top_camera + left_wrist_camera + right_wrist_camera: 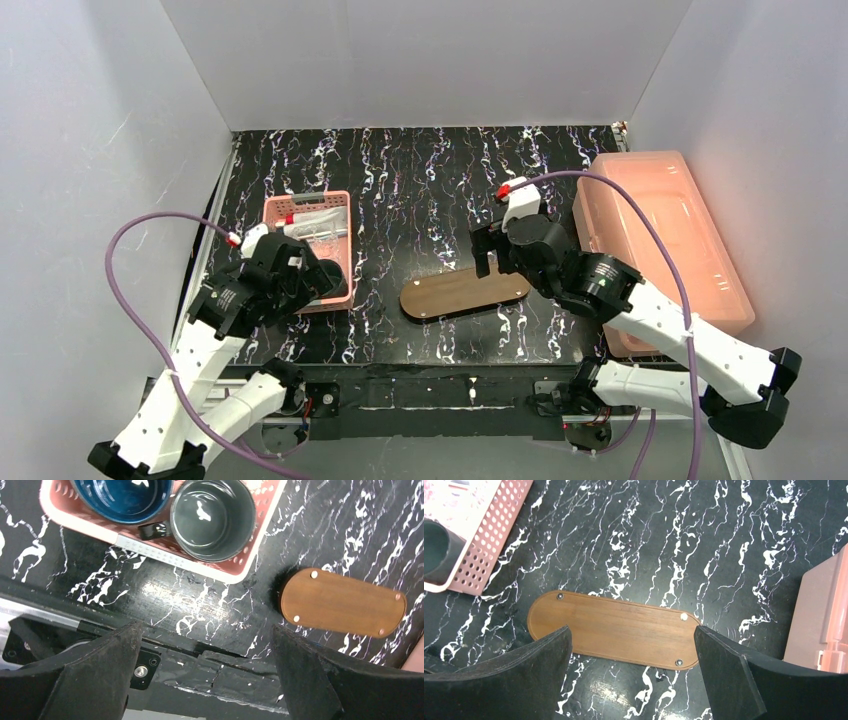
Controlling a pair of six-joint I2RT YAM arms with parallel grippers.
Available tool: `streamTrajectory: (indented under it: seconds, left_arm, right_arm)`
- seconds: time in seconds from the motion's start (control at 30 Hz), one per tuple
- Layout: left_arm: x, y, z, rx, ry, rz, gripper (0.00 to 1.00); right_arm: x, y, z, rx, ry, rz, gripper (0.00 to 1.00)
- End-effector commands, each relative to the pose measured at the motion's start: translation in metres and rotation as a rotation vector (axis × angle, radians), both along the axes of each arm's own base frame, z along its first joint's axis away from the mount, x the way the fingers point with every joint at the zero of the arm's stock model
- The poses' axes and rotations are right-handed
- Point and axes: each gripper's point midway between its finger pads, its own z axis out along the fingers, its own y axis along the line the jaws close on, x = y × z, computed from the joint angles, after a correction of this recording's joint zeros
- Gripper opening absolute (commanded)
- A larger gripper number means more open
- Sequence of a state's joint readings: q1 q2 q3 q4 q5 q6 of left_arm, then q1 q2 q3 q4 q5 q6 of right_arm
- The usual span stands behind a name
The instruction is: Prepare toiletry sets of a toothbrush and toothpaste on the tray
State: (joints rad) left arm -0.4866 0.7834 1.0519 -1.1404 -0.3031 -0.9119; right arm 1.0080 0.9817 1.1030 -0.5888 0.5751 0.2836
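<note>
The tray (465,293), a dark brown oval wooden board, lies bare in the middle of the table. It also shows in the left wrist view (342,602) and the right wrist view (614,630). My right gripper (492,258) hangs open and empty above it, its jaws wide apart (631,675). My left gripper (322,278) is open and empty (207,670) over the near end of the pink basket (310,240). Pale wrapped items (318,222) lie in the basket's far part; I cannot tell what they all are. One is a white toothpaste tube with a red cap; no toothbrush shows plainly.
The basket (150,552) holds a blue cup (125,495) and a grey cup (212,517). A large translucent pink lidded box (665,240) stands at the right, its corner in the right wrist view (821,615). White walls enclose the black marbled table.
</note>
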Motion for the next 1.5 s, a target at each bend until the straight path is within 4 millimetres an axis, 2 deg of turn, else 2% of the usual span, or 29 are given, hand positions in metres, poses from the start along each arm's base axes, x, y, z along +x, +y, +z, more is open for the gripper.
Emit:
streamTrajectory:
  seconds: [0.0,0.1,0.23,0.43,0.93,1.13,1.47]
  left_arm:
    - [-0.012,0.028,-0.007,0.031,0.011,0.233,0.99]
    - [-0.018,0.038,-0.013,0.035,0.021,0.342,0.99]
    - [-0.022,0.048,-0.016,0.038,0.019,0.454,0.9]
    - [-0.024,0.052,-0.024,-0.003,0.004,0.564,0.78]
    - [-0.009,0.049,-0.061,-0.026,0.087,0.689,0.62]
    - [-0.001,0.048,-0.074,-0.057,0.147,0.709,0.48]
    - [0.007,0.05,-0.092,-0.075,0.201,0.734,0.45]
  right_arm:
    - [0.002,0.009,-0.003,0.026,0.001,0.013,1.0]
    - [0.001,0.013,-0.011,0.019,0.019,0.025,1.0]
    - [-0.001,0.015,-0.018,0.01,0.039,0.036,1.0]
    - [-0.002,0.014,-0.023,0.009,0.047,0.039,1.0]
    - [-0.007,0.012,-0.025,0.021,0.049,0.056,1.0]
    - [-0.008,0.009,-0.024,0.021,0.037,0.059,1.0]
    - [-0.008,0.008,-0.026,0.005,0.03,0.069,1.0]
